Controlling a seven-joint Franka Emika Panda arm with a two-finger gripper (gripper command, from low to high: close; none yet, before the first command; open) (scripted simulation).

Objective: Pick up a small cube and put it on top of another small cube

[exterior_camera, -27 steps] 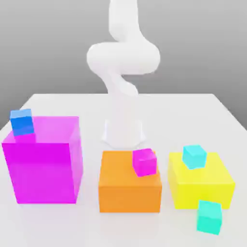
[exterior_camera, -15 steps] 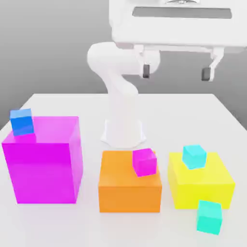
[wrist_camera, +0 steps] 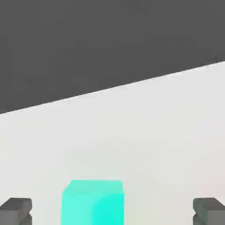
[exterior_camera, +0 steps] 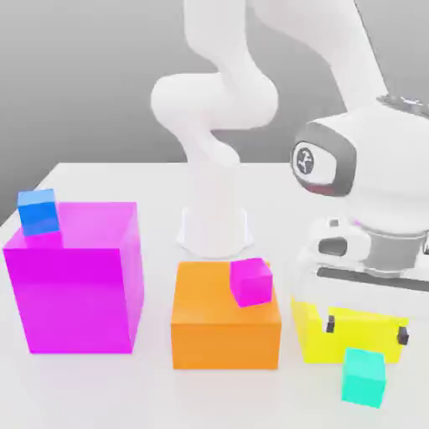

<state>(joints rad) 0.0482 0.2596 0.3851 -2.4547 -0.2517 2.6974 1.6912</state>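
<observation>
small teal-green cube [exterior_camera: 364, 377], upright, on table [exterior_camera: 109, 385]

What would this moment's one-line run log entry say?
phase: approach | gripper: open, above teal-green small cube, not touching | cube: on table, in front of yellow block | stacking: not yet done

I see a white table [exterior_camera: 109, 180] w/ a grey backdrop. Small cube [exterior_camera: 364, 377] is teal-green, plain. Big blocks: magenta [exterior_camera: 74, 281], orange [exterior_camera: 224, 331], yellow [exterior_camera: 312, 335]. A blue small cube [exterior_camera: 38, 211] sits on the magenta one, a magenta small cube [exterior_camera: 251, 281] on the orange. Arm [exterior_camera: 214, 109] is white w/ a dark round badge ringed in grey; fingertips [exterior_camera: 331, 322] are dark grey.
</observation>
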